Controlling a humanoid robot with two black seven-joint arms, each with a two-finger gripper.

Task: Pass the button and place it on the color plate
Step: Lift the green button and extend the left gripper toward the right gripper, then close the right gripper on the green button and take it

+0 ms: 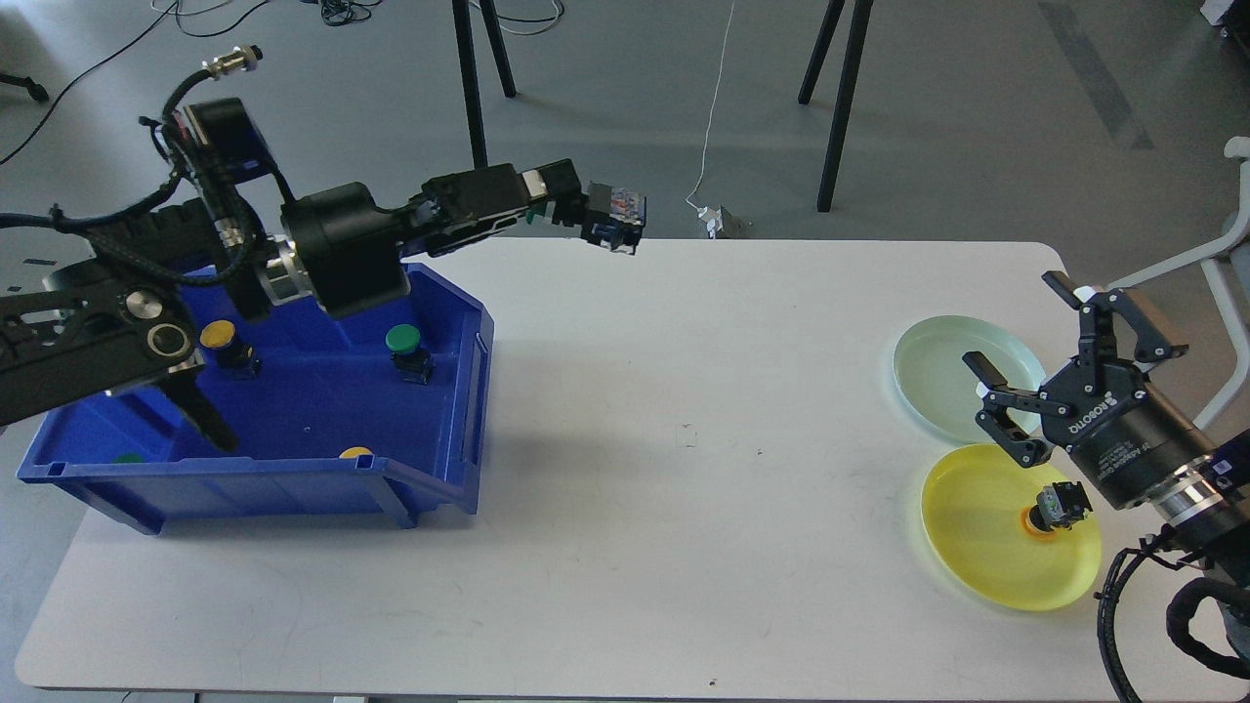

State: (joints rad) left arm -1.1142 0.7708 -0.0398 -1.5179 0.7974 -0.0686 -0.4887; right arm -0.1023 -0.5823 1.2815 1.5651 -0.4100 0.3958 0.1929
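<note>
Left gripper (613, 227) clamps a button (618, 207) mid-air (handover pending); right gripper (1008, 391), fingers apart, must come meet it.

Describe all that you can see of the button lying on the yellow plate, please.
The button lies tipped on its side near the middle of the yellow plate. Its orange-yellow cap points left and touches the plate; its grey and black block-shaped body points up and right. It looks like plastic. Nothing grips it: the right hand is above it, open and apart.
</note>
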